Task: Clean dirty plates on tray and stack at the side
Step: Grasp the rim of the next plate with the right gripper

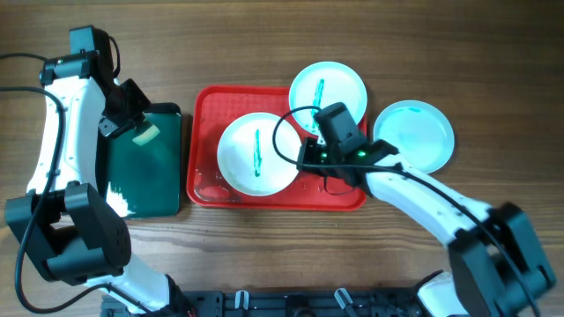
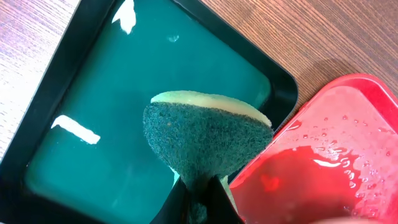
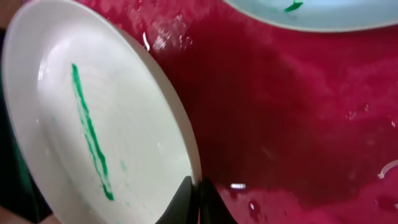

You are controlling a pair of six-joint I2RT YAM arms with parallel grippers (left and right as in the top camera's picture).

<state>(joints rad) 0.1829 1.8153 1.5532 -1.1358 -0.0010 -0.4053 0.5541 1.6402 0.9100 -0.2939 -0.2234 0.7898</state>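
Brown wood-grain surface [image 1: 264, 255] underneath everything. Nearest on it, right hand [image 3: 198, 199], reaching in from 5 o'clock, fingers pinched together on the rim of the middle plate [image 1: 257, 154] at that plate's 3 o'clock edge. Cannot tell whether that edge is lifted off the floor below. Middle plate near the centre of the red tray [image 1: 204, 106], a little toward 9 o'clock, with water beads and a wet film around it. One straight teal-green smear [image 1: 256, 151] on its face, long axis running 12 to 6 o'clock in the overhead view, crosswise to the hand's reach.

Off the red tray at 3 o'clock, near its rim, side plate [image 1: 414, 135] flat on the surface, plain pale aqua face up.

At 9 o'clock, just beside the red tray, dark green tray [image 1: 145, 176] with black rim. Over its far half, left hand [image 2: 198, 202] clamped on a sponge [image 2: 208, 134], dark green scouring face toward the wrist camera, yellow layer behind.

Farthest, far plate [image 1: 328, 92] overlapping the red tray's 1 o'clock corner, partly past the rim. Second smear [image 1: 319, 93] on it, long axis also close to 12 to 6 o'clock.
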